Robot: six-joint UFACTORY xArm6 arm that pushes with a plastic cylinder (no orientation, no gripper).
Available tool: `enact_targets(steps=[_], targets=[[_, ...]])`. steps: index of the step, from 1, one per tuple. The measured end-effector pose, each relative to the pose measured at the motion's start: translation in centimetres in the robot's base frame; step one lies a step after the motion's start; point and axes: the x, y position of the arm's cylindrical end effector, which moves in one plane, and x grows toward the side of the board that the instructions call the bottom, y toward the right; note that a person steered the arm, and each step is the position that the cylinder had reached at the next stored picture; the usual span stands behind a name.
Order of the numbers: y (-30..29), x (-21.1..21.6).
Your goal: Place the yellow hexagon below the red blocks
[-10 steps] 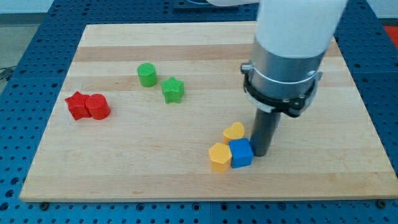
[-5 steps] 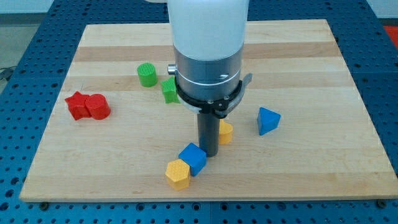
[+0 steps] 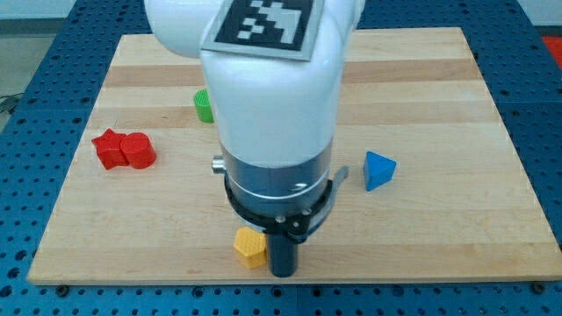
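The yellow hexagon (image 3: 249, 247) lies near the board's bottom edge, in the middle. My tip (image 3: 282, 273) stands just to its right and slightly lower, close to it or touching it. Two red blocks (image 3: 124, 149) sit together at the view's left, well up and left of the hexagon. The arm's body hides the blue cube and the other yellow block.
A blue triangular block (image 3: 378, 169) lies right of the arm. A green cylinder (image 3: 203, 105) shows partly behind the arm at the upper left. The wooden board (image 3: 492, 132) ends just below my tip.
My tip has moved left and down, from beside the blue cube to the hexagon's right side. The hexagon has moved left across the board. The arm now hides the blue cube and green star.
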Motion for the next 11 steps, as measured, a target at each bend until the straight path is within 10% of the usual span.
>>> enact_targets(steps=[11], targets=[[-15.6, -2.3]])
